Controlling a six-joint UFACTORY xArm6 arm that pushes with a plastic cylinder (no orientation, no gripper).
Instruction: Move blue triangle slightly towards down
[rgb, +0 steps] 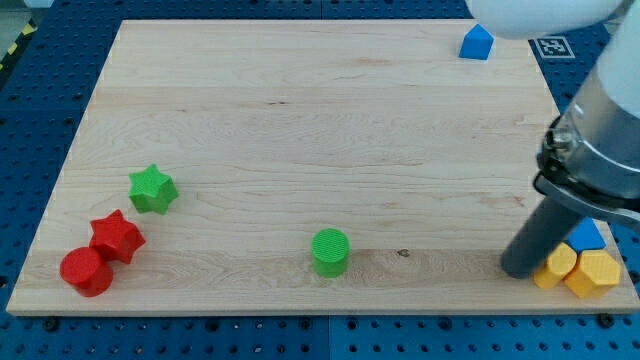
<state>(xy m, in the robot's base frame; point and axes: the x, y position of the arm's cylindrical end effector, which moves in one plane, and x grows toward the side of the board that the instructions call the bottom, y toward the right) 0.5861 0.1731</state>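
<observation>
Sitting near the top right corner of the desk (300, 150), the blue triangle (477, 42) looked light, rigid and easily slid; a centred push on its upper side seemed best. My tip (520, 272), a jawless end effector holding nothing, stood well apart, beside the yellow blocks (580, 270).

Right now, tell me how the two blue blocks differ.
The blue triangle at the view's top right stands alone and fully visible; the other blue block at the view's bottom right is partly hidden, against the yellow blocks. My tip is beside the lower one, far from the upper. Both are blue.
</observation>
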